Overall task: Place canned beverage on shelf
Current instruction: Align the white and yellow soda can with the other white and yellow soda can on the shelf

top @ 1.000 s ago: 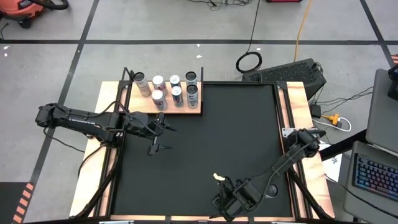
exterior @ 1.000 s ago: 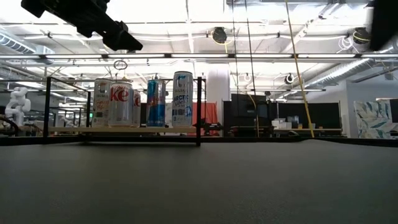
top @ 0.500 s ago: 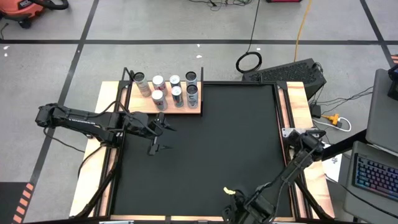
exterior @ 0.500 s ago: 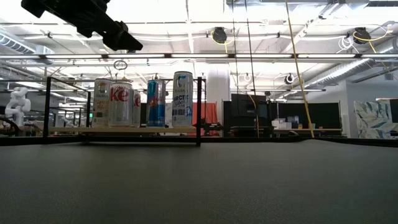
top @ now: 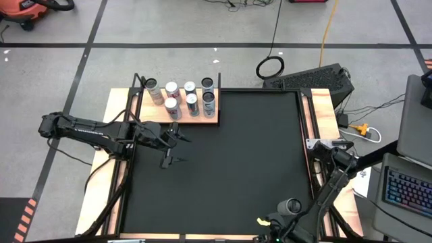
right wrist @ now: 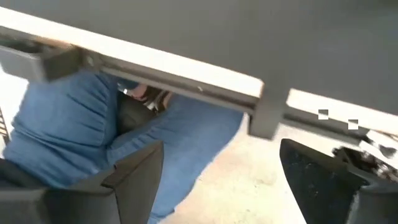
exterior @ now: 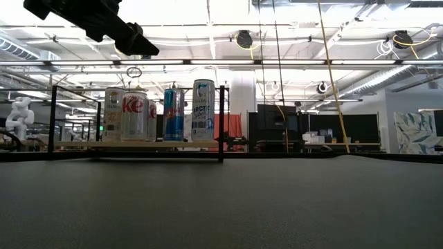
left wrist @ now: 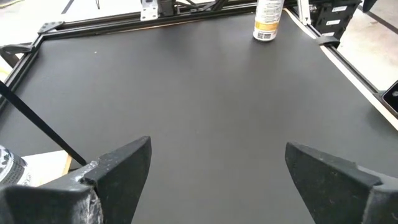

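White-and-yellow cylindrical metal can (top: 292, 205) upright near the surface's front-right edge: light, rigid, slippery; grasp mid-body. Left fingers (left wrist: 118, 168) released; right fingers (right wrist: 134, 171) released, empty.

A black mat (top: 229, 162) is spread over the worktop (top: 115, 121). A keyboard (top: 408, 192) is seen off to the right, and an orange cable (top: 327, 30) is trailed across the floor.

Grey tiled floor (top: 202, 27) — dark seams, bright ceiling lights (exterior: 242, 62)
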